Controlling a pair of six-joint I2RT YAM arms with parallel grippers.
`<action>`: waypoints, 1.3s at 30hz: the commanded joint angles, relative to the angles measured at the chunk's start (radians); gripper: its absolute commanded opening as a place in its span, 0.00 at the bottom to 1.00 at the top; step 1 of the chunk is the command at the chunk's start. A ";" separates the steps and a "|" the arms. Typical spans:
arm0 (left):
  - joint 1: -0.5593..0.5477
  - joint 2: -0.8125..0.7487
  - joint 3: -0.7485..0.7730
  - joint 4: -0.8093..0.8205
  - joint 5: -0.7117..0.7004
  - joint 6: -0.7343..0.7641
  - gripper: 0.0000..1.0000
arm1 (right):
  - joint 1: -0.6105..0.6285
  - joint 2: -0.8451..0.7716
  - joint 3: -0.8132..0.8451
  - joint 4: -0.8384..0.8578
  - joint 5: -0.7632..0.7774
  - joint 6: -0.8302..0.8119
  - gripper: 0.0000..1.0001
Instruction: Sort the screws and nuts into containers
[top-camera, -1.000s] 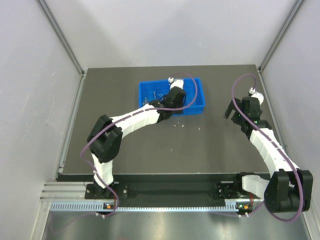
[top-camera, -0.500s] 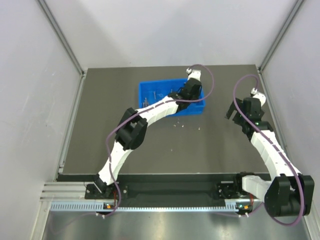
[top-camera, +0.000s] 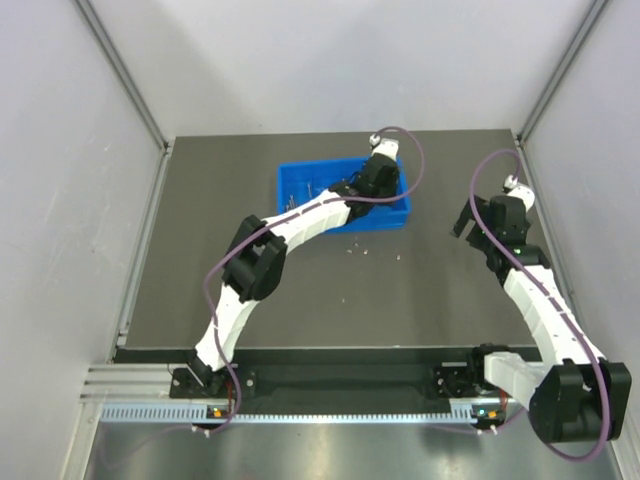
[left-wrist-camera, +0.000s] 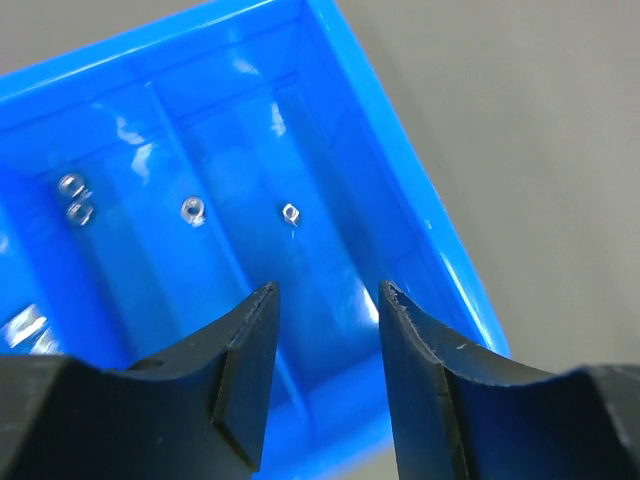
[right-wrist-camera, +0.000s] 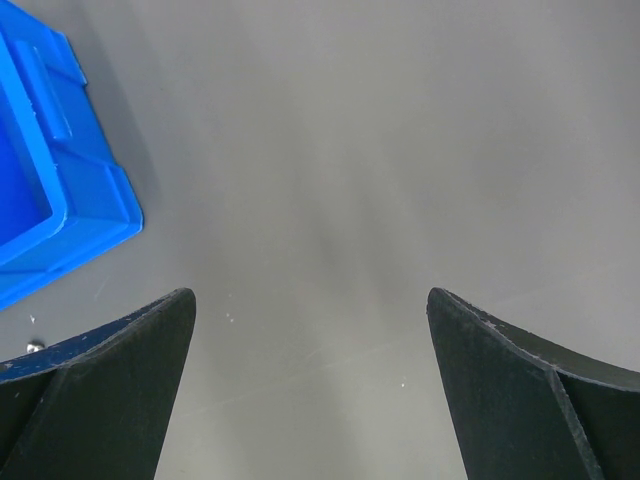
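In the tray four nuts lie under the narrow-gapped left hand; right hand wide.

The tray sits near the far edge of the table, midway across; nuts lie in compartments at its right end; loose fasteners lie just before its near side; the right gripper hangs by the right edge.

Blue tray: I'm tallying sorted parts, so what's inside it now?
Four small nuts lie on the blue tray's floor; more silvery pieces show at the left wrist view's edge. The left gripper hides the right end.
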 joint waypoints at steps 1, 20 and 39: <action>-0.019 -0.189 -0.038 -0.043 0.025 -0.016 0.49 | 0.011 -0.031 0.039 0.021 -0.007 0.009 1.00; -0.266 -0.177 -0.263 -0.183 -0.257 -0.250 0.47 | -0.016 -0.088 0.022 -0.112 0.078 0.049 1.00; -0.266 -0.053 -0.217 -0.114 -0.210 -0.283 0.43 | -0.026 -0.088 0.010 -0.105 0.086 0.050 1.00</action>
